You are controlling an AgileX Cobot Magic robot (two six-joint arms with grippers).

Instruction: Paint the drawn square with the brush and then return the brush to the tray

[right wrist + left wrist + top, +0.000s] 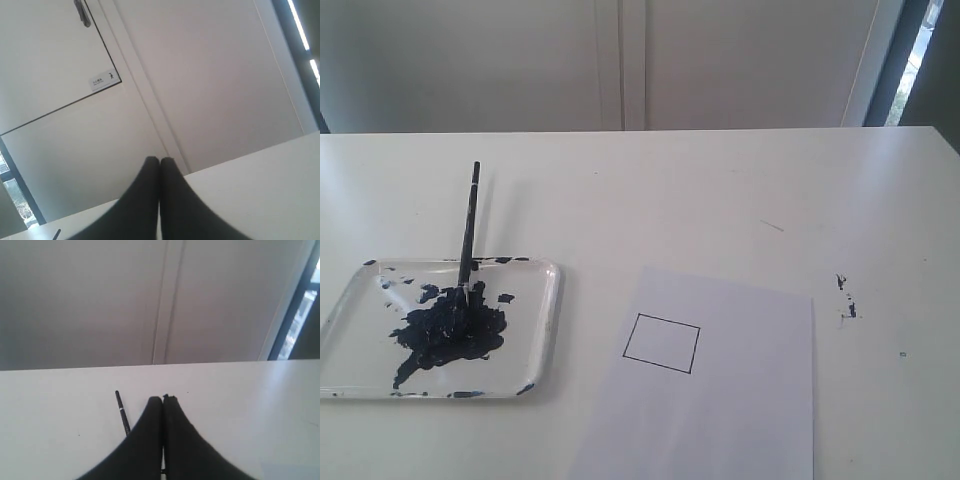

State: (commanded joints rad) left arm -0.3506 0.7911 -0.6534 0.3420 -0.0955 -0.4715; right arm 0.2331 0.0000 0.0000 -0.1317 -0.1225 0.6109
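The brush (469,235) rests in the clear tray (542,330) at the left of the exterior view, its tip sunk in the dark blue paint blob (450,332) and its black handle leaning out over the tray's far rim. To the right lies a white paper sheet (740,420) with the drawn square (661,343), white inside. Neither gripper shows in the exterior view. In the left wrist view my left gripper (163,400) is shut and empty, the brush handle (121,412) just beside it. My right gripper (159,161) is shut and empty, aimed at the wall.
Small dark paint specks (845,297) mark the white table right of the paper. A white wall with a vertical seam (620,65) stands behind the table, and a dark window frame (900,60) sits at the far right.
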